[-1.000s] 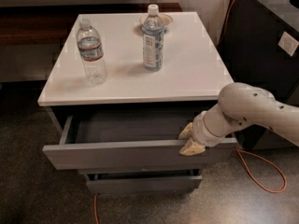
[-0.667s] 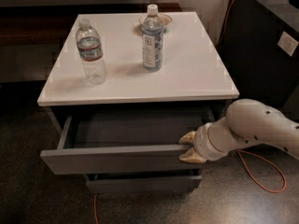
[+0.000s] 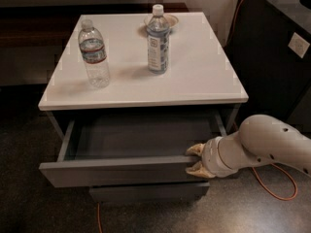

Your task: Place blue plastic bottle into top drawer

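Note:
The blue plastic bottle (image 3: 158, 40) stands upright near the middle of the white tabletop (image 3: 199, 76), white cap on, blue-and-white label facing me. Below the top, the top drawer (image 3: 116, 174) is pulled well out, and the grey inside that shows holds nothing. My gripper (image 3: 195, 159) is at the right end of the drawer's front panel, far below and right of the bottle. One tan finger (image 3: 196, 149) lies over the panel's top edge on the inside, the other on the outer face, shut on the panel.
A clear bottle (image 3: 95, 55) with a red-and-blue band stands at the left of the tabletop. A shallow dish (image 3: 173, 21) sits behind the blue bottle. A narrower drawer (image 3: 146, 192) shows beneath. A dark cabinet (image 3: 277, 57) stands at right, an orange cable (image 3: 279, 191) on the floor.
The top drawer has slid further out towards me, with my gripper moving forward and down along with its front panel. Both bottles have stayed put.

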{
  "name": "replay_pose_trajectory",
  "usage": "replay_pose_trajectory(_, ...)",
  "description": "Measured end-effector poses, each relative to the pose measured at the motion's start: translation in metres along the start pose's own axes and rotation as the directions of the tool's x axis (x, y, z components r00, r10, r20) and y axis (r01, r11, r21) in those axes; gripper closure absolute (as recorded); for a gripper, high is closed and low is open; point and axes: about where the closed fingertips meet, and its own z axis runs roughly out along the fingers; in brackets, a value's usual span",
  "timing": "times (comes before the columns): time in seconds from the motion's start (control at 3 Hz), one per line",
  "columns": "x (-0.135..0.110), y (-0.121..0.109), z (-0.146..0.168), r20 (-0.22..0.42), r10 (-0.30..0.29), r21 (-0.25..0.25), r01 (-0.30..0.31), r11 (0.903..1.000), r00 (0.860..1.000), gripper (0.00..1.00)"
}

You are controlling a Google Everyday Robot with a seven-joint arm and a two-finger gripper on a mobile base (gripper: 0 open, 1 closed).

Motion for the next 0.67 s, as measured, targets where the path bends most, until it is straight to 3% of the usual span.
replay_pose_trajectory(0.67, 0.0014, -0.0003, -0.0011, 0.000, 0.000, 0.000, 0.000, 1.0000, 1.000, 1.00)
